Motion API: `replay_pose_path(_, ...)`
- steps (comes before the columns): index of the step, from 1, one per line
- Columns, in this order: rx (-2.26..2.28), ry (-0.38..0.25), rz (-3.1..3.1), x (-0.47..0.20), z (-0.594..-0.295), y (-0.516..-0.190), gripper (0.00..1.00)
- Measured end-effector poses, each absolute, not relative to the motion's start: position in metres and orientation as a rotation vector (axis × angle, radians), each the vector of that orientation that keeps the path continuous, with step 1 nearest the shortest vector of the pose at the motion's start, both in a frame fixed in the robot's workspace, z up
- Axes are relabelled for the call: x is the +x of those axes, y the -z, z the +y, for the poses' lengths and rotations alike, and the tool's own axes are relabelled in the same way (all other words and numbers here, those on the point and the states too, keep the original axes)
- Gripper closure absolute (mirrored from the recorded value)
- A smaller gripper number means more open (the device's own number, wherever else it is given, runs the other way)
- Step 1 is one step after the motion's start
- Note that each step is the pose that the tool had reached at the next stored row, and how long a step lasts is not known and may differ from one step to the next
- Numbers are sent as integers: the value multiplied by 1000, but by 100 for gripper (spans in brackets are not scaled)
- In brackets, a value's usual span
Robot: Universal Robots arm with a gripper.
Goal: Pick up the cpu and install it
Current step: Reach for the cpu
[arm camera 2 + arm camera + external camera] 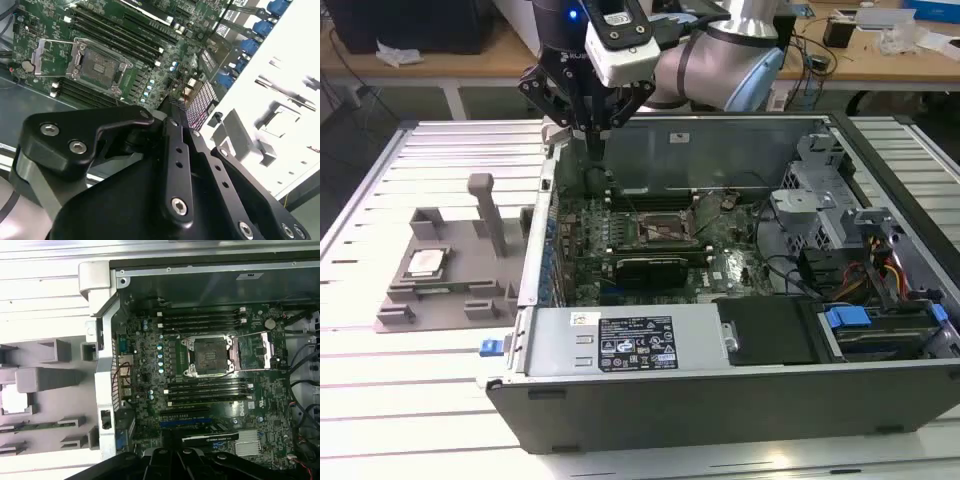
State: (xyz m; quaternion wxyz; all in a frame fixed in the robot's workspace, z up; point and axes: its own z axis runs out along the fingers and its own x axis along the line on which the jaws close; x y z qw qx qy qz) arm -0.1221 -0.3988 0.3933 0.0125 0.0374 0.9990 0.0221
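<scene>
The cpu [425, 262], a small silvery square chip, lies in a recess of the grey plastic tray [395, 305] on the exterior view's left, outside the computer case. In the first wrist view the cpu [13, 401] is a pale square at the tray's edge. My gripper [595, 148] hangs above the case's inside, near the left wall, well apart from the cpu, its fingers drawn together to a point with nothing between them. The motherboard's socket [665, 228] is empty, with its metal cover [260, 350] swung open beside the socket [207, 356]. Seen from behind the gripper's black linkage, the socket [97, 65] lies beyond it.
The open computer case [720, 420] lies on a slatted metal table [380, 400]. Memory slots [205, 390] flank the socket, and a graphics card [650, 268] sits nearer the front. Drive bays and cables [865, 270] crowd the case's right end. An upright post [488, 210] rises from the tray.
</scene>
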Motion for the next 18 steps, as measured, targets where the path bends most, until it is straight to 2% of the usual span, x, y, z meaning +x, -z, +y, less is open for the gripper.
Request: replay_pose_path(18,117,-69,3114,-177,-399,-393,89)
